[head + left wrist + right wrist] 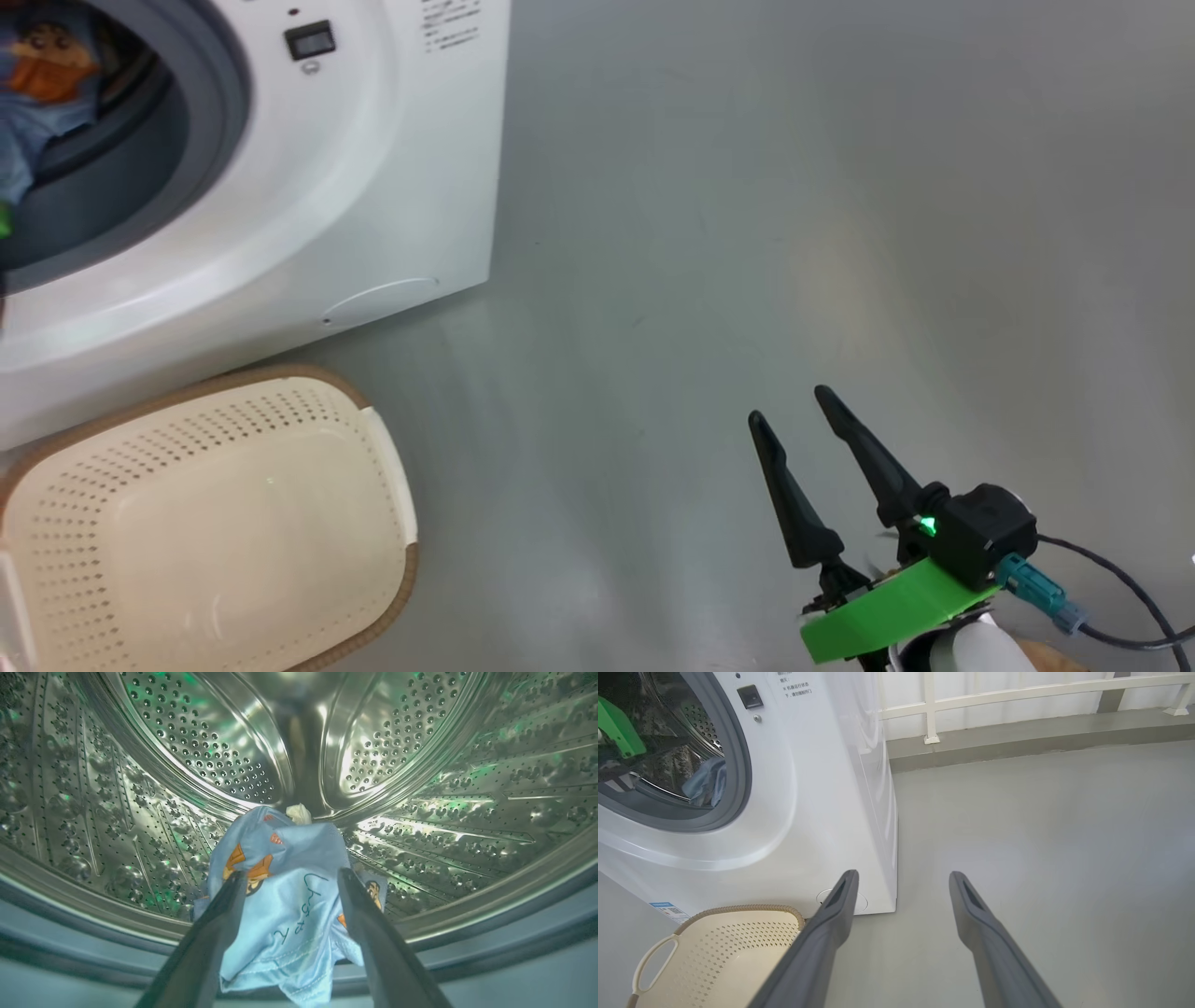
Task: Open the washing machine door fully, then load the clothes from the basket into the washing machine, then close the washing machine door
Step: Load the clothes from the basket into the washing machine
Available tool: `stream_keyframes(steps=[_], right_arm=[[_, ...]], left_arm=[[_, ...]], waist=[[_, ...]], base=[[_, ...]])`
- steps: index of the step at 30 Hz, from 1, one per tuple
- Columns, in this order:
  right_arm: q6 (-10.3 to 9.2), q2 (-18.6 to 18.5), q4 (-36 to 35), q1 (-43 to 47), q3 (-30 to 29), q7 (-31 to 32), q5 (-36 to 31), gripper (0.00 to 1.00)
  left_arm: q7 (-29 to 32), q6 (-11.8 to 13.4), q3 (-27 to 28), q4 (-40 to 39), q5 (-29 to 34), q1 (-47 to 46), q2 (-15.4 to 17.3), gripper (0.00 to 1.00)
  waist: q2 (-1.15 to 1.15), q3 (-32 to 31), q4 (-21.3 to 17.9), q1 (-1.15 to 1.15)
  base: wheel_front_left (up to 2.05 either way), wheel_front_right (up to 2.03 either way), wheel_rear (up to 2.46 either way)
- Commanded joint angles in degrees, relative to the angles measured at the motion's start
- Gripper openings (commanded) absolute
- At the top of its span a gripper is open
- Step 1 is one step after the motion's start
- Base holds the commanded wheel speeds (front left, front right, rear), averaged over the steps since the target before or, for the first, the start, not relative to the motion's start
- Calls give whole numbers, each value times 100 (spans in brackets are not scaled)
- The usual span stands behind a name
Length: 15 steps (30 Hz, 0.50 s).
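The washing machine [373, 187] stands at the upper left with its round opening uncovered; the door is out of view. The clothes [285, 896], light blue with orange cartoon figures, lie at the front of the steel drum [196, 742] and hang over its lower lip. My left gripper [289, 879] is inside the opening, open, one finger on each side of the fabric. The clothes [42, 79] also show through the opening in the head view. The cream basket [215, 523] sits on the floor before the machine with nothing in it. My right gripper [792, 403] hovers open over the floor to the right.
Grey floor [794, 187] spreads to the right of the machine. A white railing [1017, 690] and a low step run along the back. The grey rubber gasket [738, 765] rings the opening. The left arm's green mount [616, 728] sits in the opening.
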Motion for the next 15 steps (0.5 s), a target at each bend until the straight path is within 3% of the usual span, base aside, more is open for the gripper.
stream_keyframes(steps=[1,8,15], right_arm=[[9,-49,-103,-115,107,-27,-50,100],[9,-49,-85,-205,18,-27,-102,100],[9,-49,-62,-292,-139,-27,-208,100]], left_arm=[[-63,-44,49,-153,-71,111,193,100],[-82,-281,2,-508,-103,410,-59,100],[-84,-401,-33,-1488,-26,1073,-315,100]], waist=[[0,-35,128,0],[0,-80,436,0],[0,-174,852,0]], base=[[0,0,0],[0,0,0],[0,0,0]])
